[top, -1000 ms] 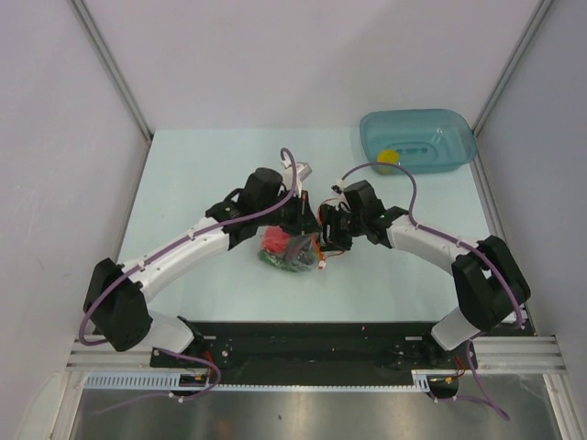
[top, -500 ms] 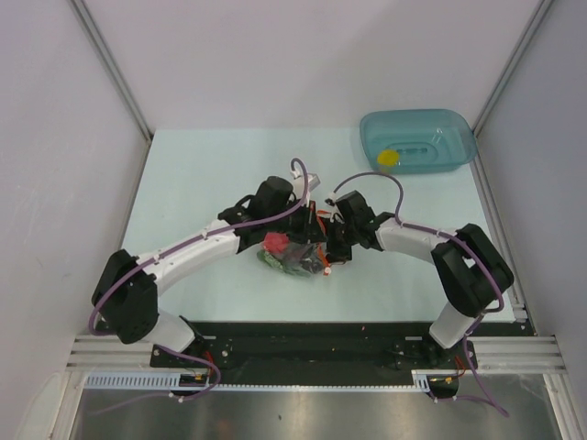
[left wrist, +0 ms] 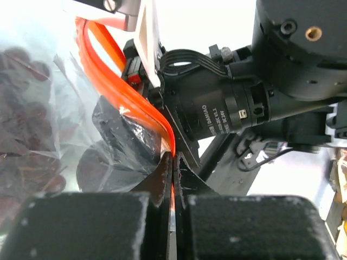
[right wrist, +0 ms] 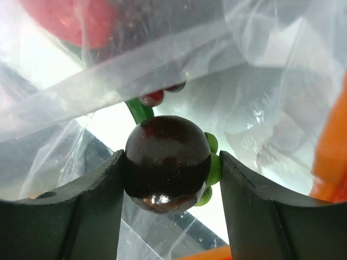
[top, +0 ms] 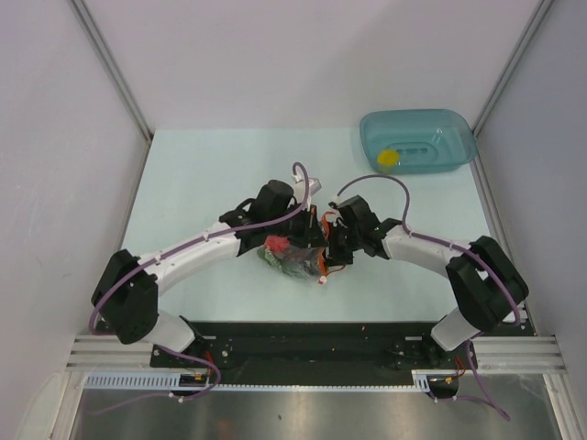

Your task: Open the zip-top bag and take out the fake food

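1. The bag lies on the table in the middle of the top view, between the tips of the two arms. A red fruit shows in its left part.
2. The left gripper has its fingers pressed together, clamped on the orange strip of the bag. In the left wrist view this strip runs from the upper left down into the fingers at the lower middle.
3. In the same view clear crinkly plastic fills the left side, and dark purple grapes show through it.
4. The right gripper has one finger at each side of a dark ball, and both fingers touch it, so it is clamped on the ball. The ball sits in the lower middle of the right wrist view, with small green leaves at its right side.
5. Bag plastic crosses the upper part of that view. I cannot tell if the ball is under the plastic or free of it.
6. The tray stands at the upper right of the top view, well apart from the bag. A yellow piece lies in it.
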